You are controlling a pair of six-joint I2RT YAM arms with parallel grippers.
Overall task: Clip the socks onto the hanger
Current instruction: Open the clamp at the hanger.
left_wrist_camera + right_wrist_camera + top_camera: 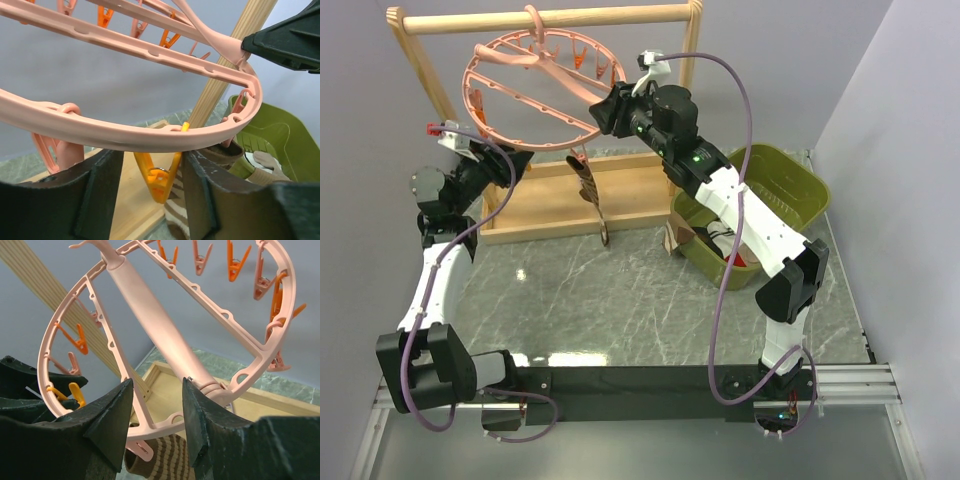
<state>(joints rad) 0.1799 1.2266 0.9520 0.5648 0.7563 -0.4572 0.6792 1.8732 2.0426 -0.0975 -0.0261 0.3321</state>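
The salmon-pink ring hanger (530, 95) hangs by its hook from the wooden rack's top bar. One brown striped sock (588, 190) hangs from a clip at its near rim. It also shows in the left wrist view (181, 215) and the right wrist view (167, 460). My left gripper (510, 165) is open below the ring's left rim. In the left wrist view (152, 170) its fingers stand either side of an orange clip (160, 175). My right gripper (602, 110) is open at the right rim. In the right wrist view (155, 405) the ring's rim (150, 422) passes between its fingers.
The light wooden rack (545, 18) stands at the back on a tray-like base (555, 210). A green bin (790, 190) at the right holds other socks (720, 238). A brown piece (672, 238) lies at the bin's left edge. Grey walls close in behind.
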